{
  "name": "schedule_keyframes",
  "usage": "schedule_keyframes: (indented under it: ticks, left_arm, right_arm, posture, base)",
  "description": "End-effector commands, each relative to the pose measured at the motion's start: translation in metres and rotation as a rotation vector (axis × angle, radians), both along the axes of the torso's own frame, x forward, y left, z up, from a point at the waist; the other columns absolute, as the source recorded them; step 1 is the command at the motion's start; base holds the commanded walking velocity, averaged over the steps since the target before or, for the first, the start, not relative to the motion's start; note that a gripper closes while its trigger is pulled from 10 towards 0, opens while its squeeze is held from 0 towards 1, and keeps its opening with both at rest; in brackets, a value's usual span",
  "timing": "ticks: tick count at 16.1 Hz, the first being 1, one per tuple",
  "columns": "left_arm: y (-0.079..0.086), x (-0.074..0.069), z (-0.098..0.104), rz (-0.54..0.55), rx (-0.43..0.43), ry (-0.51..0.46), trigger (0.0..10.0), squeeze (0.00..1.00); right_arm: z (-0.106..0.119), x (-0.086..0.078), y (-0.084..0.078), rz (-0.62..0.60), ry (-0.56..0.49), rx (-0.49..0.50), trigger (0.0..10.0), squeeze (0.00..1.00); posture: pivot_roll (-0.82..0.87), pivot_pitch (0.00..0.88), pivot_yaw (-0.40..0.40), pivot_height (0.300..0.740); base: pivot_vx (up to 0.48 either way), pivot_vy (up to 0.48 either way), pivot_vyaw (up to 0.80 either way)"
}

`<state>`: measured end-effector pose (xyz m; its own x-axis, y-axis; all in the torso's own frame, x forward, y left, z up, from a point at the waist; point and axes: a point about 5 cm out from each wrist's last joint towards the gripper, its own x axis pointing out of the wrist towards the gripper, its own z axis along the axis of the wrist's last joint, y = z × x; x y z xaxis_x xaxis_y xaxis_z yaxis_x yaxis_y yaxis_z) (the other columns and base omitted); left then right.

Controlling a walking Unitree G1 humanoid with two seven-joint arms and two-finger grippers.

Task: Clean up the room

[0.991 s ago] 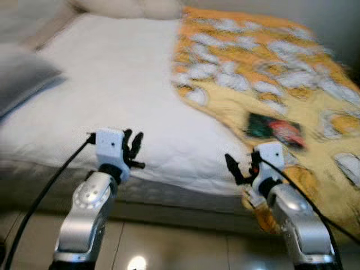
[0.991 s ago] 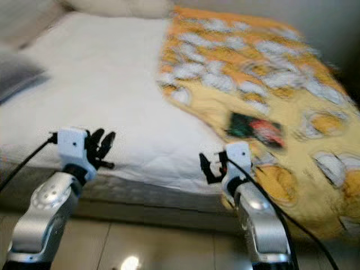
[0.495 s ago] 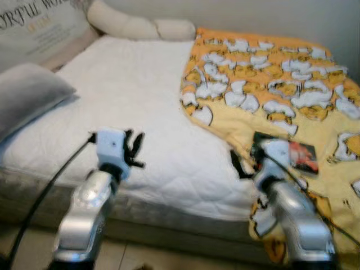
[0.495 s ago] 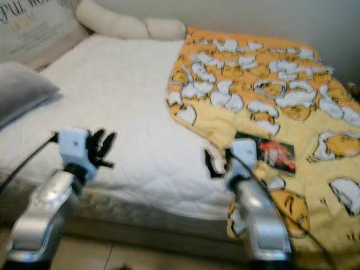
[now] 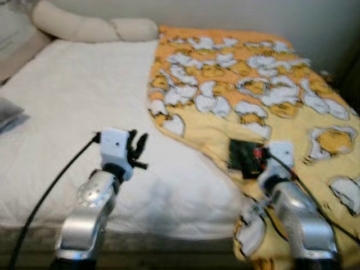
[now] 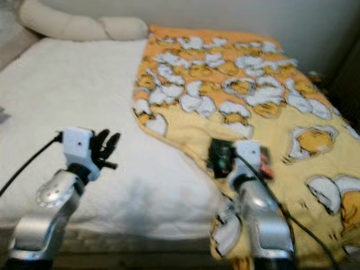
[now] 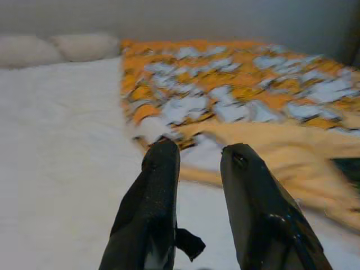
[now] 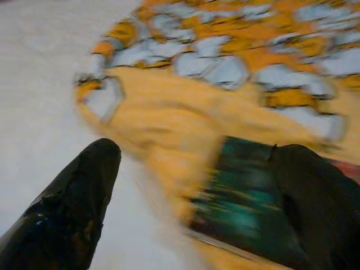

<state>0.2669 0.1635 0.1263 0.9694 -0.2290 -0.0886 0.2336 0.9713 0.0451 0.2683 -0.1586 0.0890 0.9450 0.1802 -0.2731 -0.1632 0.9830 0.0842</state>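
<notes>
Key relation: the dark book (image 5: 246, 158) lies straight ahead of our right gripper (image 8: 197, 185), just beyond its fingertips, near the blanket's folded edge; our right arm is much the nearer.
Long axis: we judge it runs roughly across the gripper's reach, though blur makes this uncertain.
Right gripper: fingers spread wide, holding nothing, the book's near end between their tips in the wrist view.
Left gripper (image 7: 197, 154): fingers parted a little, empty, hovering over bare mattress well to the book's left.
Book: flat, rectangular, dark green cover with a red patch; thin and rigid, we judge.
Blanket (image 5: 253, 84): soft, yellow-orange, white cartoon print, rumpled.
Mattress (image 5: 73, 107): white, quilted.
Bolster (image 5: 90, 29): cream, rounded, far beyond both grippers.
</notes>
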Motion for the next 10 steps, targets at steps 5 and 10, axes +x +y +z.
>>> schedule_keyframes:
  ticks: [5,10]
  left_arm:
    - [-0.007,0.002,0.003,-0.035,0.002,-0.004,10.0,0.26]
    - [-0.015,0.002,0.008,-0.222,0.009,0.027,10.0,0.00]
  right_arm:
    - [-0.003,0.009,-0.033,-0.163,0.054,-0.085,10.0,0.00]
    - [-0.020,0.006,-0.084,-0.454,0.267,0.057,10.0,0.00]
  posture:
    - [0.01,0.000,-0.027,0.740]
    - [0.01,0.000,-0.022,0.740]
  base:
    - [0.251,0.000,0.00]
    - [0.000,0.000,0.00]
